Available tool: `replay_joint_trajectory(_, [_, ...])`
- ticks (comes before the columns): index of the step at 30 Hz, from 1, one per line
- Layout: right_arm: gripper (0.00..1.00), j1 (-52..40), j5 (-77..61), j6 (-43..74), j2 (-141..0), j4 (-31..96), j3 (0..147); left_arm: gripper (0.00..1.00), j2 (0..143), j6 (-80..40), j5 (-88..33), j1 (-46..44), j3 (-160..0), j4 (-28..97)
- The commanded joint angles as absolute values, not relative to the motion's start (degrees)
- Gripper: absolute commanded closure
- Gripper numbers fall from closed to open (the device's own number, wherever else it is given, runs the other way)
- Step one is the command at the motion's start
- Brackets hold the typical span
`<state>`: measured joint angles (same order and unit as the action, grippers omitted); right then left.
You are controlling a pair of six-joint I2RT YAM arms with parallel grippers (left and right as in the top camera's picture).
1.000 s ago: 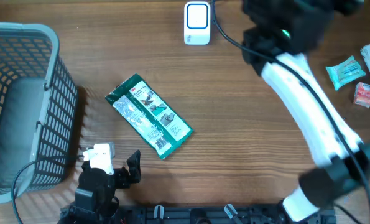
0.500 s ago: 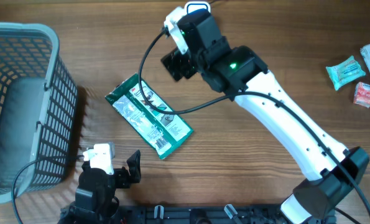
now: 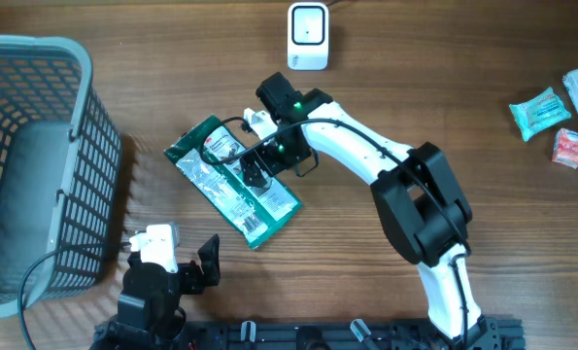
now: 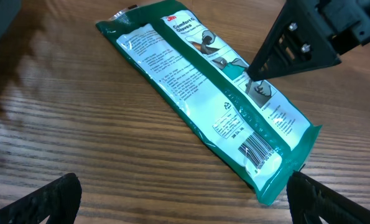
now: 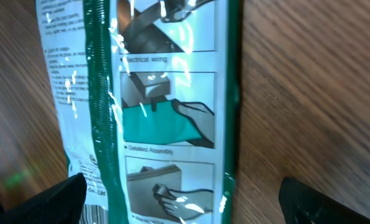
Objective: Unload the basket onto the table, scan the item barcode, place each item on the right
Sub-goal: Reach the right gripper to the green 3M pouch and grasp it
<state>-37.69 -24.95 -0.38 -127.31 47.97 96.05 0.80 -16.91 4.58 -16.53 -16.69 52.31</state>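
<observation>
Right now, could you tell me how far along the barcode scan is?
Nothing done yet: the green package lies flat on the table, unheld. In hand: the right end effector hovers open over it. Left: grip it and show its barcode to the white scanner.

Green-and-white packet (image 3: 228, 194) — black-striped barcode (image 4: 257, 151) — grey lattice basket (image 3: 89, 175)

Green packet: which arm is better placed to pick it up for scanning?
Right. Its open gripper hangs directly over the packet, while the left gripper, also open, sits back off the packet's end.
</observation>
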Motion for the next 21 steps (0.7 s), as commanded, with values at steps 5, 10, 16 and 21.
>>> replay_joint_trajectory(5, [0.00,-43.7,-17.8,3.6,-132.3,46.7,96.4,0.00,0.4,-17.4,4.5,-16.8,-16.7,52.2])
replay_joint_trajectory(10, [0.08,-44.8,-12.0,9.4,-136.7,48.4,97.1,0.00,0.4,-17.4,4.5,-16.8,-16.7,52.2])
replay_joint_trajectory(16, [0.96,-44.7,-10.8,13.8,-142.7,57.1,99.1,0.00,0.4,-17.4,4.5,-16.8,-16.6,52.2])
replay_joint_trajectory(21, [0.96,-40.0,-13.3,20.3,-142.3,61.0,102.1,0.00,0.4,-17.4,4.5,-16.8,-16.6,52.2])
